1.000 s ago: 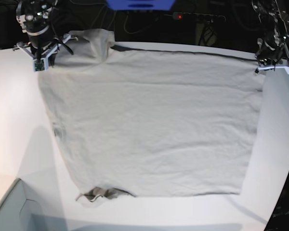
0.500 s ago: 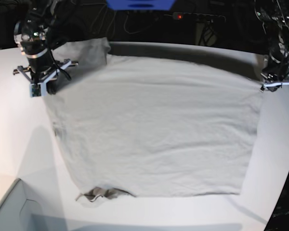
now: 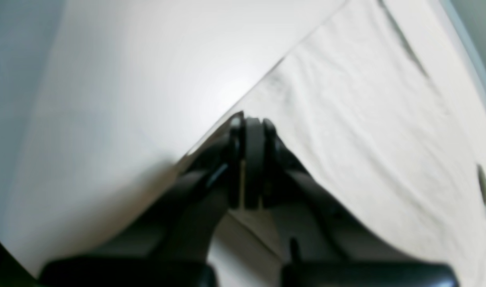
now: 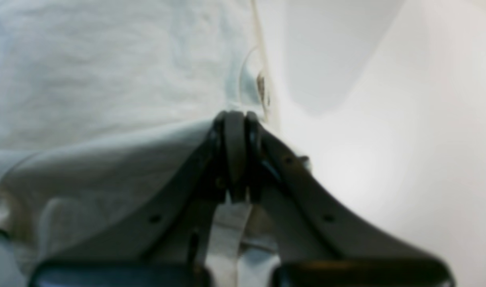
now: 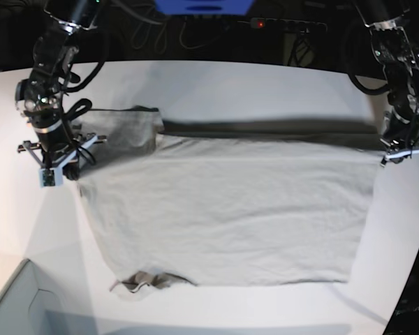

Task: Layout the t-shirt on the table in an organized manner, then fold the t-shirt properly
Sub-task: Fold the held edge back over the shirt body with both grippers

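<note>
The t-shirt [image 5: 230, 209] lying spread across the white table [image 5: 265, 80], far edge lifting off it; right gripper [image 5: 59, 164] clamping one far corner, left gripper [image 5: 398, 150] pinching the other, both jaws closing on cloth; grey box corner [image 5: 14, 303] sitting nearby

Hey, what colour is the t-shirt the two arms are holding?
Plain light grey-beige, no pattern. The t-shirt shows best in the base view, against the white table.
</note>
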`<state>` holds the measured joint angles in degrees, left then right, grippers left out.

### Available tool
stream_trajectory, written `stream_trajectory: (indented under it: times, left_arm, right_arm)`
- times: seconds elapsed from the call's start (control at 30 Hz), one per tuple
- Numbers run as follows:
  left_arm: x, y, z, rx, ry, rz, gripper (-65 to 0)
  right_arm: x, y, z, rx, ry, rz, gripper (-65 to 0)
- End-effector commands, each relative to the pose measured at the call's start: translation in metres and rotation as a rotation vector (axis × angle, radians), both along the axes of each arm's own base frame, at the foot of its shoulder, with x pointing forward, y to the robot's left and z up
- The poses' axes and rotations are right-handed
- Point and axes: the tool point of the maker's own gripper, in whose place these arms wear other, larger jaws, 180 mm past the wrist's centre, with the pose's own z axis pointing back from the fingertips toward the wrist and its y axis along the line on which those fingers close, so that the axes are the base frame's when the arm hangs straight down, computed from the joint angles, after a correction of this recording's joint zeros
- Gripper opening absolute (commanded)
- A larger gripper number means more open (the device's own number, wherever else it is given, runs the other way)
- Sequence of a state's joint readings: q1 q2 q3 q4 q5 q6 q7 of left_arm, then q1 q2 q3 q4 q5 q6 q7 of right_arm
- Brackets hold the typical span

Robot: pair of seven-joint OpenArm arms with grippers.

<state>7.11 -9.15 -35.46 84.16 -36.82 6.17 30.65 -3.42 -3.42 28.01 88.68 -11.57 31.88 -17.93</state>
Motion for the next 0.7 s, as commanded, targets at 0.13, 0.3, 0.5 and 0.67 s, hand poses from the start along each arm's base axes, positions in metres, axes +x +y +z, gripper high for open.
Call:
stream_trajectory:
  times: [0.13,0.3,0.5,0.67]
  left_arm:
    - [0.016,0.009,0.007,0.007,-0.036,0.015,-64.9]
    - [0.030,0.010,0.012,-0.004,-0.060,0.023,-64.9]
    - [0.056,0.013,0.033,0.000,-0.118,0.018,-64.9]
    - [0.070,0.013,0.042,-0.008,-0.146,0.019,-64.9]
  right_arm:
    - [0.028,0.000,0.028,0.005,-0.102,0.014,-65.0]
    - [0.044,0.021,0.038,-0.006,-0.127,0.090,-65.0]
    - [0.044,0.032,0.022,0.018,-0.092,0.116,-65.0]
    - [0.045,0.026,0.009,0.022,-0.059,0.115,-65.0]
